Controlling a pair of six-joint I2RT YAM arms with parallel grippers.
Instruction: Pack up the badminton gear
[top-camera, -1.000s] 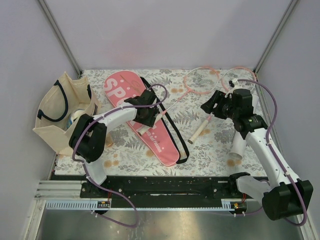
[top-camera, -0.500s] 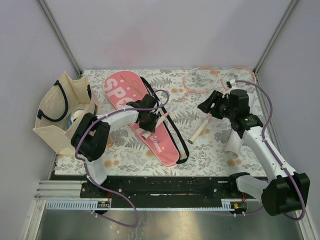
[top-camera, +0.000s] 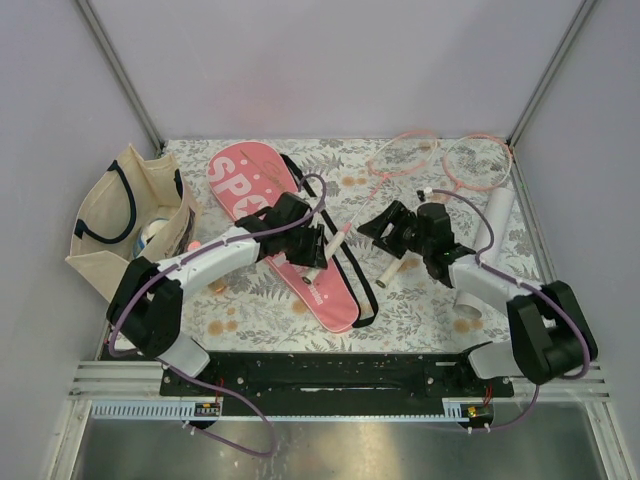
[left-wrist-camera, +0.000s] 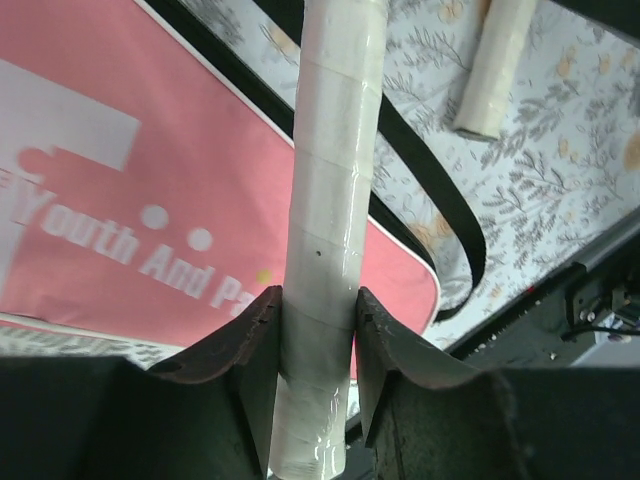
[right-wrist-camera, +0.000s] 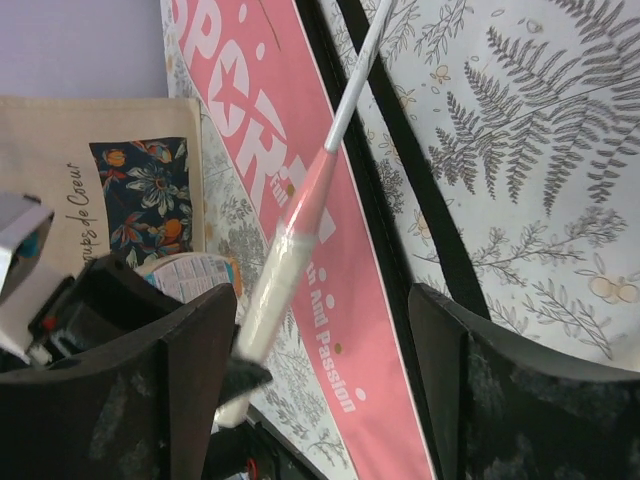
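Fingers of the left gripper (left-wrist-camera: 318, 320) pinch the white taped handle of a thin pink-framed racket (left-wrist-camera: 330, 150), held just above the pink racket-shaped cover lettered "SPORT" (top-camera: 262, 200), with the left arm stretched diagonally from the near-left corner. Right arm lies folded low, its elbow near the long white tube (top-camera: 496, 212), and the right gripper (top-camera: 380, 222) points left toward that racket's shaft with fingers spread wide, holding nothing. A second pink-framed racket (top-camera: 392, 270) lies just beside it; both heads sit at the far edge. The cover's black strap (top-camera: 352, 262) borders bare floral-patterned tabletop (top-camera: 420, 300); a beige tote bag with navy handles (top-camera: 120, 250) stands against the left edge
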